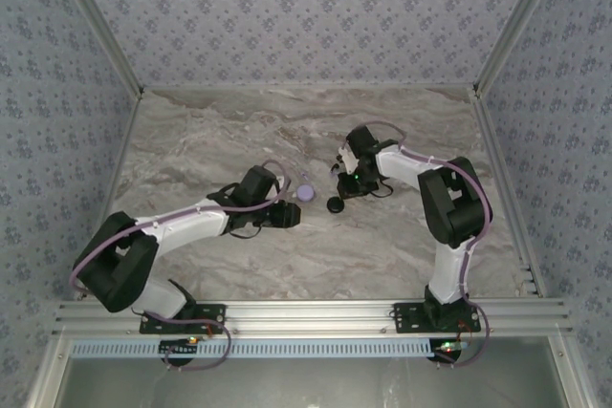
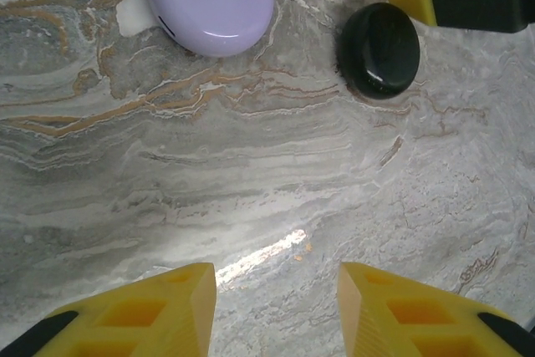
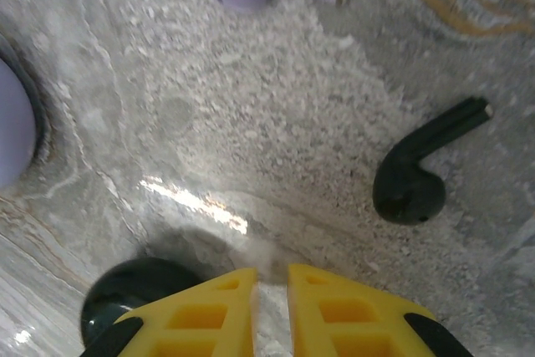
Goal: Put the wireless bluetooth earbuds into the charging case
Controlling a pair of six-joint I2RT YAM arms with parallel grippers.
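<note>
Early stage of stowing, by judgement: the small, glossy black round charging case (image 2: 378,49) lies flat on the grey marbled tabletop (image 2: 251,173), seemingly with its lid down. It is just beside the right gripper (image 3: 272,294), whose yellow fingers are pinched almost together on nothing, and a tiny black curved earbud (image 3: 414,180) lies loose ahead of that gripper. The left gripper (image 2: 276,294) hovers with its fingers parted and empty, facing the black case and a pale lavender oval case (image 2: 211,2). The next move likely calls for spreading the right fingers around the earbud and for steadying and opening the black case.
</note>
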